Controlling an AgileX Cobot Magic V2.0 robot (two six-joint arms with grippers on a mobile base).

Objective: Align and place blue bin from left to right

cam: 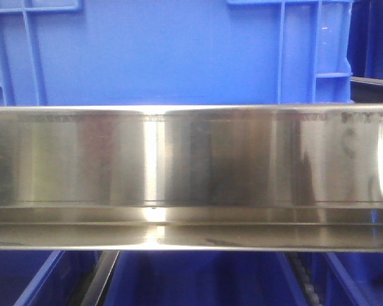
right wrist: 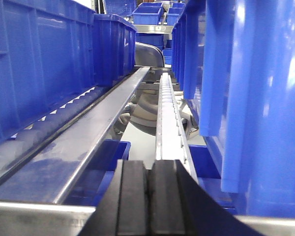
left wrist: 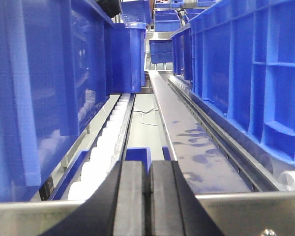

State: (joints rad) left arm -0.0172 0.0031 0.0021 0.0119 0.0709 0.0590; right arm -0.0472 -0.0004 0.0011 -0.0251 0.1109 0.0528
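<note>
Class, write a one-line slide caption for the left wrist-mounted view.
Left gripper, jaws shut, looks along a steel rail and roller track between rows of blue crates.

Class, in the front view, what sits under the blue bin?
Below the blue bin a shiny steel rail crosses, with other blue tubs lower down. The rail hides the bin's base and support.

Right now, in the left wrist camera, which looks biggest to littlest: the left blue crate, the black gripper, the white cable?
Largest: left blue crate
Next: left gripper
Smallest: white cable
The gripper sits right at the camera, so real sizes are unsure.
</note>
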